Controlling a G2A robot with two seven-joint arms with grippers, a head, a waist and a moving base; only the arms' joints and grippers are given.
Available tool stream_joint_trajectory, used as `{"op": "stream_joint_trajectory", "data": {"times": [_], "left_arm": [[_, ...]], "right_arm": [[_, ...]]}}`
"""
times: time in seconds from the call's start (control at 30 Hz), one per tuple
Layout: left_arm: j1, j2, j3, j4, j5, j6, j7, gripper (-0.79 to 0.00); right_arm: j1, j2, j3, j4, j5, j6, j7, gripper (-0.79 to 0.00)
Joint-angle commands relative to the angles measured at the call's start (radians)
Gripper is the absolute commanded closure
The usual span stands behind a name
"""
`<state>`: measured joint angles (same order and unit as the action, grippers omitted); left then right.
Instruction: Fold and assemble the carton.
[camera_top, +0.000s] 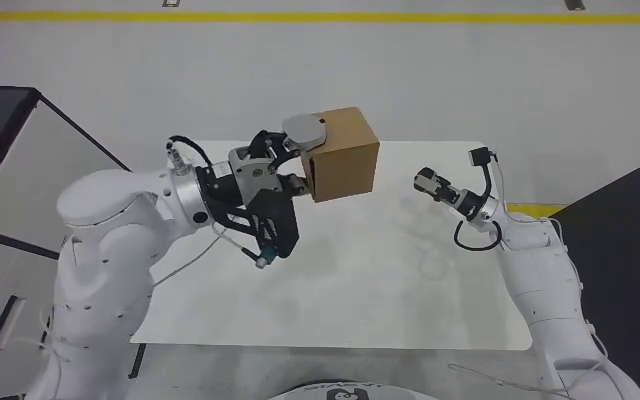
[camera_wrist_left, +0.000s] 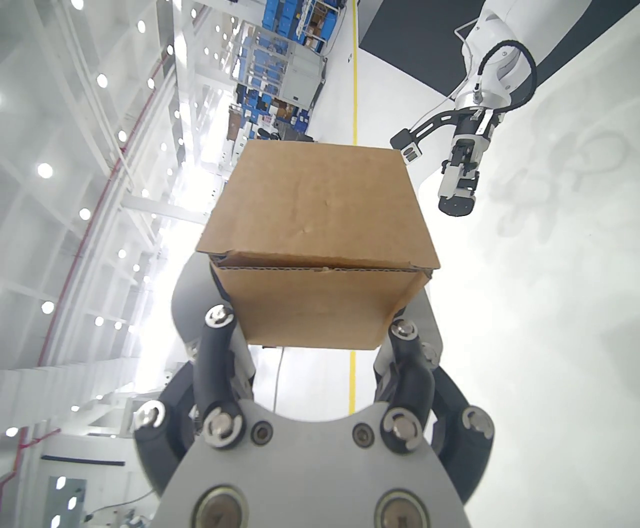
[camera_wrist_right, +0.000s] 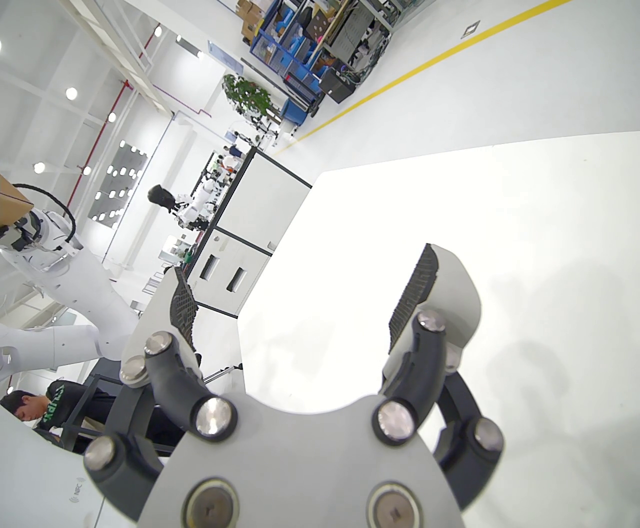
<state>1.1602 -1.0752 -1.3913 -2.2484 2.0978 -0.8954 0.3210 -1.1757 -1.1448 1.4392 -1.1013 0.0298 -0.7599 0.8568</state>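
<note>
The carton (camera_top: 345, 155) is a plain brown corrugated box, folded into a near-cube, with a thin gap along one flap seam. It is slightly tilted at the far edge of the table (camera_top: 400, 290), about midway along it, and the left gripper (camera_wrist_left: 312, 322) clamps it on one side.

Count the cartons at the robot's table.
1. The carton is clamped in the left gripper, by the table's far edge. The right gripper is open and empty; none looks hidden.
</note>
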Motion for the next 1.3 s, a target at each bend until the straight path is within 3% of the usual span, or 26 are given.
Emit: {"op": "stream_joint_trajectory", "data": {"times": [0.0, 0.1, 0.37, 0.73, 0.87, 1.27], "left_arm": [[0.01, 0.01, 0.001, 0.002, 0.091, 0.05, 0.101, 0.0], [0.018, 0.023, 0.003, 0.007, 0.184, 0.096, 0.176, 0.0], [0.021, 0.022, 0.003, 0.008, 0.179, 0.103, 0.173, 0.0], [0.064, 0.036, 0.009, -0.011, 0.328, 0.422, 0.261, 0.0], [0.074, 0.037, 0.004, -0.02, 0.334, 0.494, 0.274, 0.0], [0.085, 0.046, -0.01, -0.037, 0.345, 0.546, 0.319, 0.0]], "right_arm": [[0.0, 0.0, 0.0, 0.0, 0.0, 0.0, 0.0, -0.785], [0.0, 0.0, 0.0, 0.0, 0.0, 0.0, 0.0, -0.785], [0.0, 0.0, 0.0, 0.0, 0.0, 0.0, 0.0, -0.785], [0.0, 0.0, 0.0, 0.0, 0.0, 0.0, 0.0, -0.785], [0.0, 0.0, 0.0, 0.0, 0.0, 0.0, 0.0, -0.785], [0.0, 0.0, 0.0, 0.0, 0.0, 0.0, 0.0, -0.785]]}}
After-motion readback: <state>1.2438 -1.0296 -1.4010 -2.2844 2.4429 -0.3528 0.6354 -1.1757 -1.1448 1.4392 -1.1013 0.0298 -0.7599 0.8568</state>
